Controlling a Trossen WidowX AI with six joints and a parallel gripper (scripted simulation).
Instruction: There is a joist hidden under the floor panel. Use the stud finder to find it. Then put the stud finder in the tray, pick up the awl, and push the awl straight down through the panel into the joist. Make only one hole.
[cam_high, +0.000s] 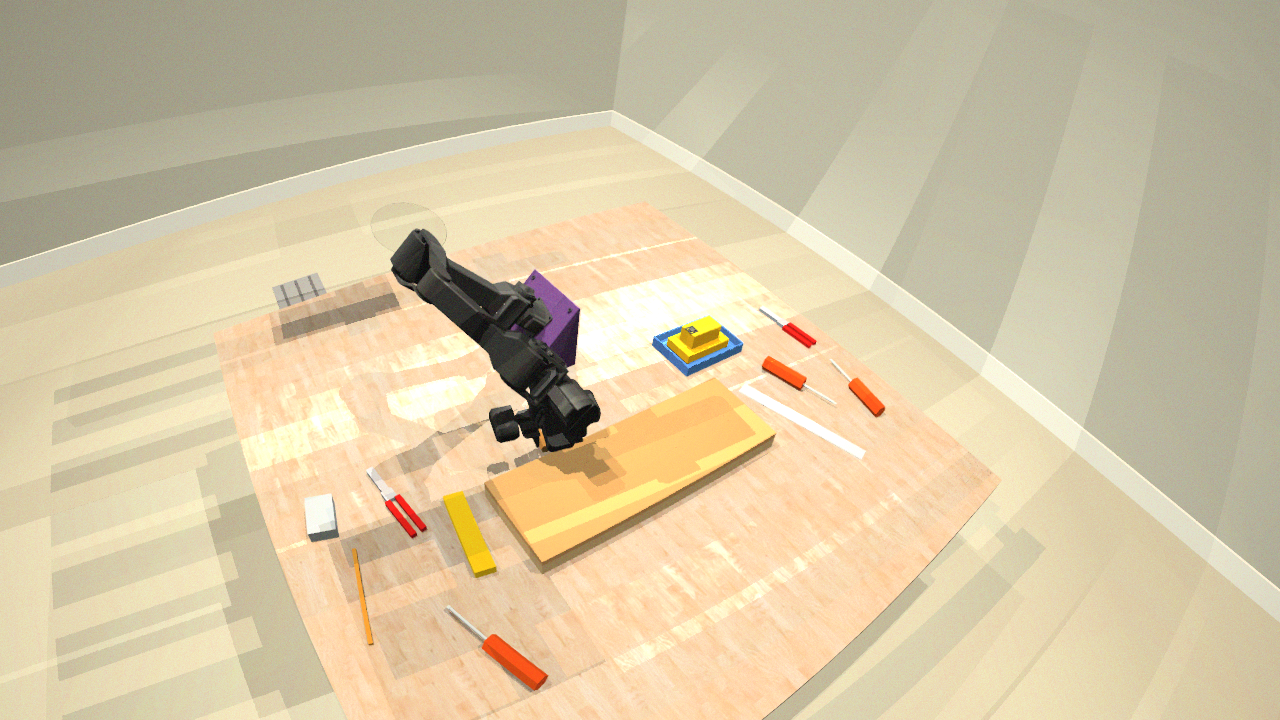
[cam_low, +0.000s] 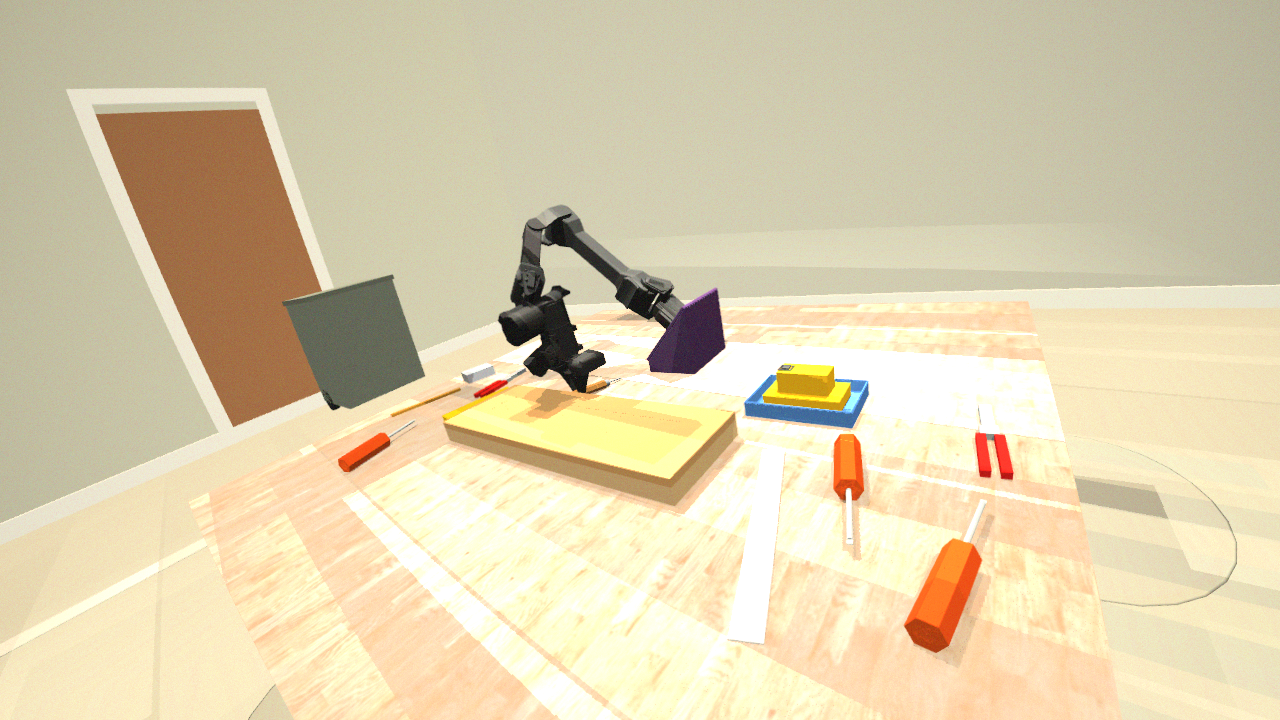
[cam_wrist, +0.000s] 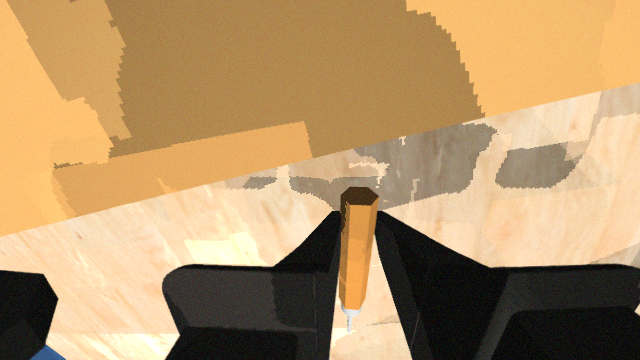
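Note:
The awl (cam_wrist: 357, 250) (cam_low: 596, 386) has an orange-brown handle and a thin metal tip. It lies beside the long edge of the panel, on the arm's side. My gripper (cam_wrist: 356, 219) (cam_low: 581, 388) is shut on its handle, low at the table; the metal tip points back toward the arm base. In the top view the arm mostly hides the awl. The tan floor panel (cam_high: 664, 459) (cam_low: 590, 438) (cam_wrist: 250, 60) lies flat, with no hole that I can make out. The yellow stud finder (cam_high: 702, 333) (cam_low: 805, 382) sits in the blue tray (cam_high: 715, 361) (cam_low: 799, 415).
Near the tray lie two orange screwdrivers (cam_high: 784, 372) (cam_high: 866, 396), red-handled pliers (cam_high: 799, 334) and a white strip (cam_high: 805, 422). At the panel's other end are a yellow bar (cam_high: 469, 534), more pliers (cam_high: 405, 516), a pale block (cam_high: 320, 516), a pencil-like stick (cam_high: 362, 598) and another screwdriver (cam_high: 514, 661).

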